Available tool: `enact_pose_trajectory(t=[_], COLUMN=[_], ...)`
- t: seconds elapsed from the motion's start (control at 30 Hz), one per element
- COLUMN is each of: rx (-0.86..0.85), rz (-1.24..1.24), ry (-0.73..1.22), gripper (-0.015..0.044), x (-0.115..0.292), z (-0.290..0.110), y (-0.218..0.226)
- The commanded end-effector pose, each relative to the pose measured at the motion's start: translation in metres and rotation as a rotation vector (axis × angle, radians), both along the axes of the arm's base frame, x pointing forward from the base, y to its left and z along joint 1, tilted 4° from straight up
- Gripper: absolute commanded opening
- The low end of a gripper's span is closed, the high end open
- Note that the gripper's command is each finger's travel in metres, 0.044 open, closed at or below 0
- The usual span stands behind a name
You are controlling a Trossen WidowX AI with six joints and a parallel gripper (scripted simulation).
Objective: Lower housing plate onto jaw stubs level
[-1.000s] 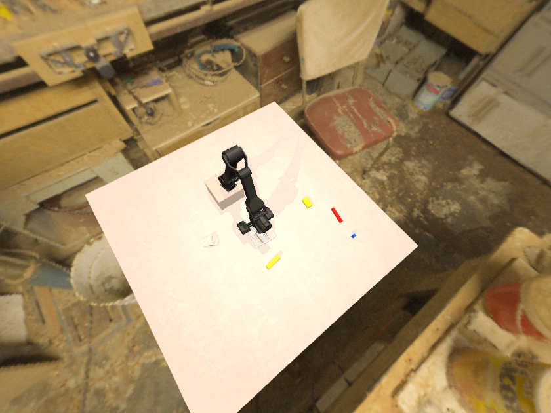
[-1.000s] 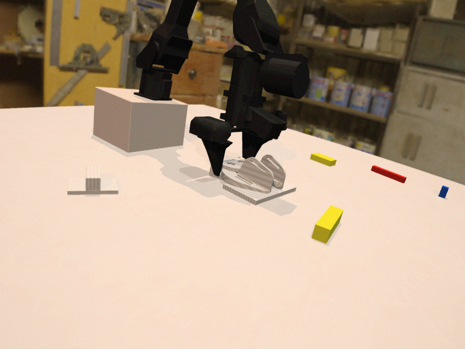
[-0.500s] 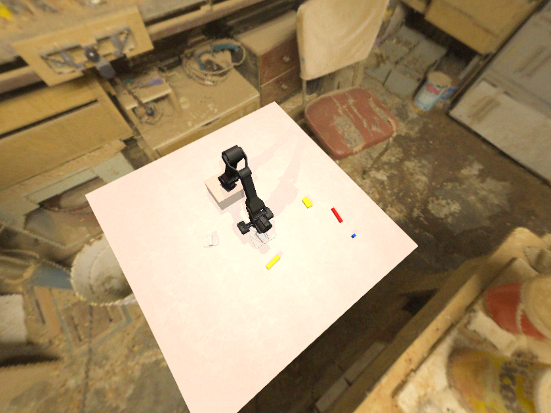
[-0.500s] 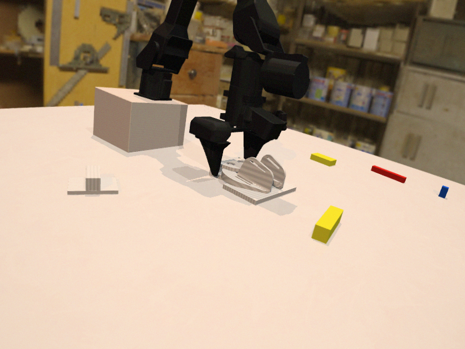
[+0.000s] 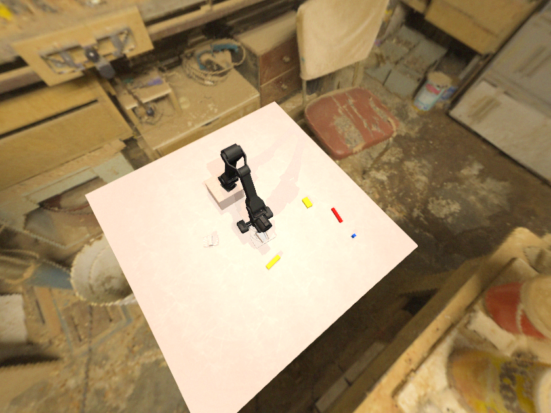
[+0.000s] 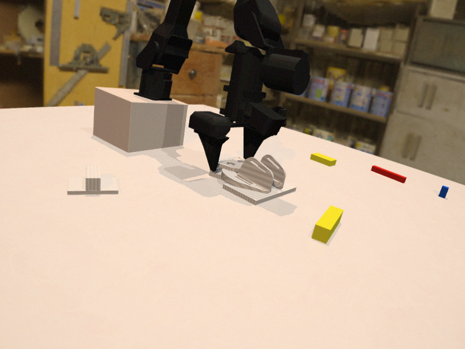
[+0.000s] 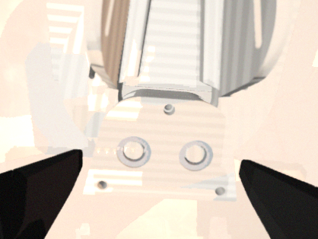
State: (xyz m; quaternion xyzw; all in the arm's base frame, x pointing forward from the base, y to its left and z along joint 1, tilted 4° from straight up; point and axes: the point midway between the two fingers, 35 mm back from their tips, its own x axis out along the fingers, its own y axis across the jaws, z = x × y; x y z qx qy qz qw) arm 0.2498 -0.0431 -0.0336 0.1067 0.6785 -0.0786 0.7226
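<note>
1. Two ringed holes [image 7: 121, 152] show clearly in the wrist view's lower middle, on the housing plate [image 6: 224, 166] [image 7: 163, 127]; the top view mostly hides it.
2. Gripper [image 5: 256, 223] [image 6: 231, 163] [image 7: 163, 162] spread nearly fully, holding nothing, fingers either side of the plate.
3. Slotted upright pieces [image 6: 256, 174] [image 7: 247, 42] stand just beside it; a yellow block [image 5: 272, 261] [image 6: 327, 225] lies nearby, lower right in the exterior view.
4. White bucket [image 5: 98, 271], top view's left: contents unclear.
</note>
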Motion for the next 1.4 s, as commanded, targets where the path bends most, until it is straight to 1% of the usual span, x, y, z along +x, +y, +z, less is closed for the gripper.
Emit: enact_pose_trajectory(t=[0.0,0.17,0.27,0.3,0.37,0.7,1.37], rx=[-0.005,-0.008,-0.008,-0.005,-0.005,-0.008,-0.008], rz=[0.0,-0.003,-0.003,-0.008,-0.008,-0.003,-0.003], ry=[-0.016,-0.016,-0.016,-0.025,-0.024,-0.013,-0.012], gripper=[0.044,0.044,0.044,0.044,0.044,0.044,0.044], x=[0.003,-0.004,-0.005,0.0,-0.003,-0.051,-0.054], z=[0.027,0.067,0.068,0.059,0.063,0.111,0.113], y=[-0.002,-0.002,-0.002,-0.002,-0.002,0.004,0.005])
